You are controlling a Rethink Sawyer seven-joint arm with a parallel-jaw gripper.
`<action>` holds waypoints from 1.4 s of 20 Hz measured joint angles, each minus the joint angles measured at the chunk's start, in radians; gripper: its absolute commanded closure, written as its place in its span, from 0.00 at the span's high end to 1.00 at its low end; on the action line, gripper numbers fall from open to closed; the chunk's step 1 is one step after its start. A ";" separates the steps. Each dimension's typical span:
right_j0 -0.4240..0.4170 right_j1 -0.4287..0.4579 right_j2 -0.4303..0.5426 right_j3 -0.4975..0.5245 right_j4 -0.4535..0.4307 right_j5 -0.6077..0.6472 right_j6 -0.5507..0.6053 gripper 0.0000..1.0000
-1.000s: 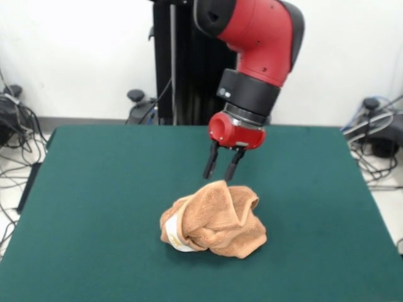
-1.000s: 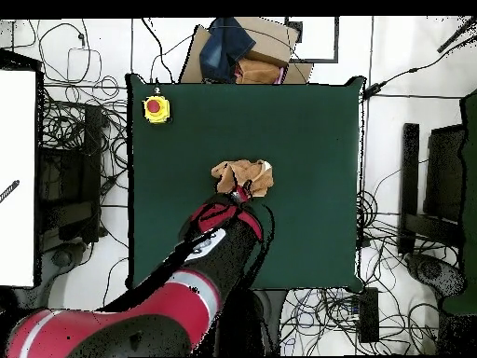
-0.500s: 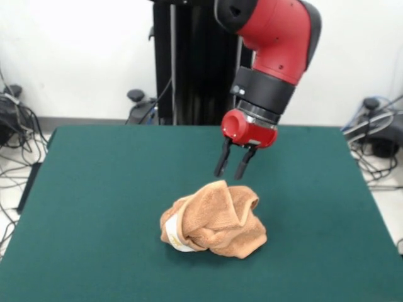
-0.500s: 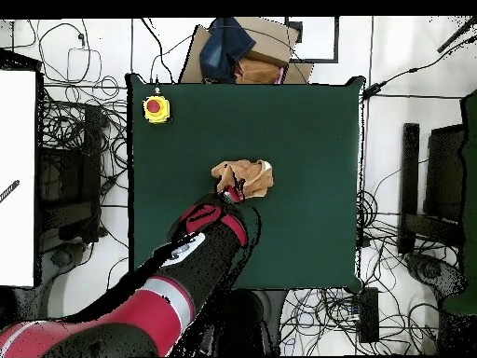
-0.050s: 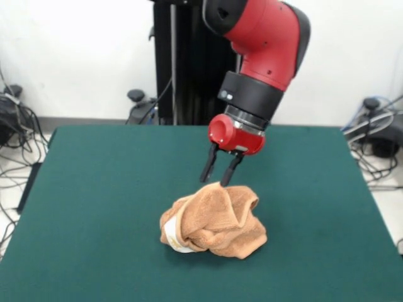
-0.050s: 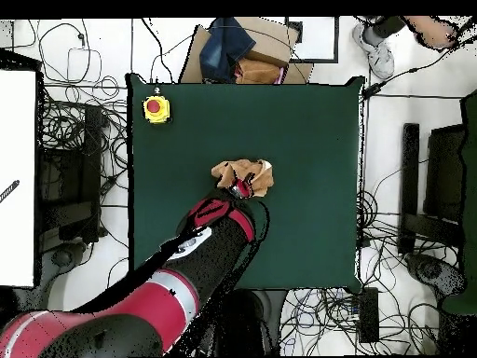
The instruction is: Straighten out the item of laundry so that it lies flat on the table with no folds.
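Observation:
The item of laundry (image 5: 214, 219), an orange-tan terry towel, lies crumpled in a lump near the middle of the green table (image 5: 94, 189), with a white tag showing at its lower left. In the overhead view the towel (image 6: 240, 173) sits mid-table, partly covered by the arm. My gripper (image 5: 218, 179) hangs just above the towel's top fold, fingers (image 5: 206, 171) pointing down and a little apart, open, holding nothing. In the overhead view the gripper (image 6: 243, 187) sits at the towel's near edge.
A yellow box with a red button (image 6: 156, 109) stands at one table corner. Cardboard and dark cloth (image 6: 240, 51) lie past the far edge. A person's foot (image 6: 377, 47) shows off the table's corner. Cables cover the floor around.
The gripper swung away to one side and up half a second ago, then came back and dropped to just over the towel's top fold. The towel has not moved. A person's foot appeared.

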 measured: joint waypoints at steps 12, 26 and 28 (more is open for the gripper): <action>0.091 0.030 -0.080 -0.026 0.116 0.073 0.000 1.00; 0.167 0.093 -0.152 -0.126 0.208 0.170 0.000 1.00; 0.167 0.104 -0.161 -0.135 0.209 0.171 0.000 1.00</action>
